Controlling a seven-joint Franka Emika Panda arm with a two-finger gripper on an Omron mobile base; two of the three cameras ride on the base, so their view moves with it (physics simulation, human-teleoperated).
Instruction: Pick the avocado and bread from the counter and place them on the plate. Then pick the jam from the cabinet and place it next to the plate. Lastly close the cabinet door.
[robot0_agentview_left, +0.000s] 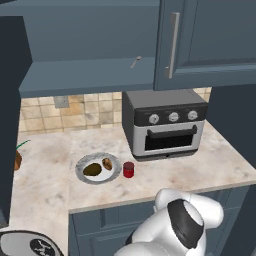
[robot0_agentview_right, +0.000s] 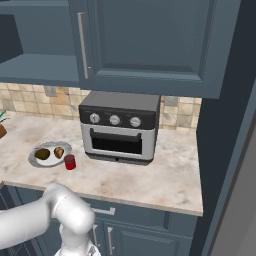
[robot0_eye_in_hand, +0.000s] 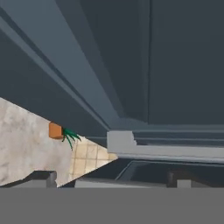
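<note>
A grey plate lies on the marble counter left of the toaster oven. On it rest a dark green avocado and a brown piece of bread. A red jam jar stands upright on the counter just right of the plate. The upper cabinet's left side is open, with a small grey object on its shelf and its door swung out at the far left. My gripper is open and holds nothing, and it faces dark blue cabinet panels.
A silver toaster oven stands at the back of the counter. A closed cabinet door with a long handle hangs above it. A potted plant sits at the counter's left end. A tall dark wall bounds the right.
</note>
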